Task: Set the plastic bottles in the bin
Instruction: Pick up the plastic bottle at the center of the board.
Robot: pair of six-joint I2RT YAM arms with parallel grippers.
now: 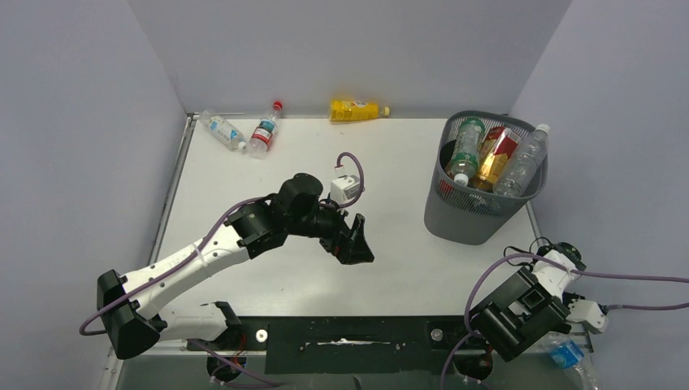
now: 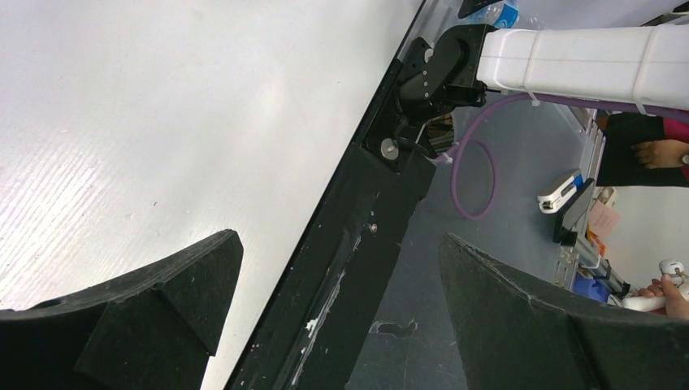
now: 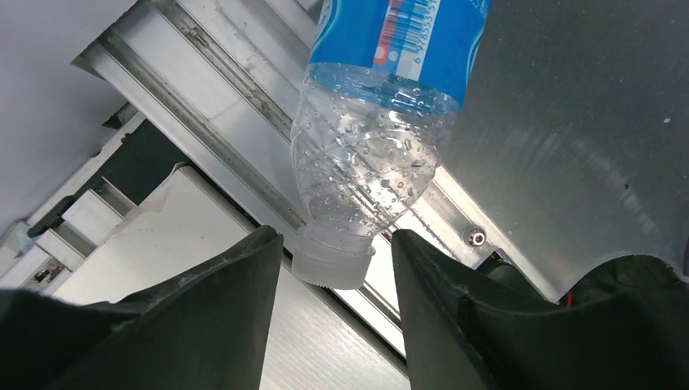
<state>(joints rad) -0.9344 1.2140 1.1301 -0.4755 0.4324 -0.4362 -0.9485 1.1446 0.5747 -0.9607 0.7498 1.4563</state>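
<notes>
The dark mesh bin point(image 1: 455, 218) stands at the right of the table and holds several bottles, among them a green-labelled one point(image 1: 465, 146), an amber one point(image 1: 497, 154) and a clear one point(image 1: 524, 158). At the far edge lie a clear blue-labelled bottle point(image 1: 223, 130), a red-capped bottle point(image 1: 266, 128) and a yellow bottle point(image 1: 355, 110). My left gripper point(image 1: 357, 241) hangs open and empty over the table's near middle; it also shows in the left wrist view point(image 2: 338, 237). My right gripper point(image 3: 335, 244) is open, its fingers either side of the white cap of a clear blue-labelled bottle point(image 3: 374, 138), which lies off the near right corner point(image 1: 566, 355).
A black strip point(image 1: 349, 333) runs along the table's near edge and shows under the left gripper point(image 2: 341, 268). Grey walls close in the left, back and right. Aluminium frame rails point(image 3: 227, 89) lie beside the blue-labelled bottle. The right arm's white link point(image 2: 585, 57) shows in the left wrist view.
</notes>
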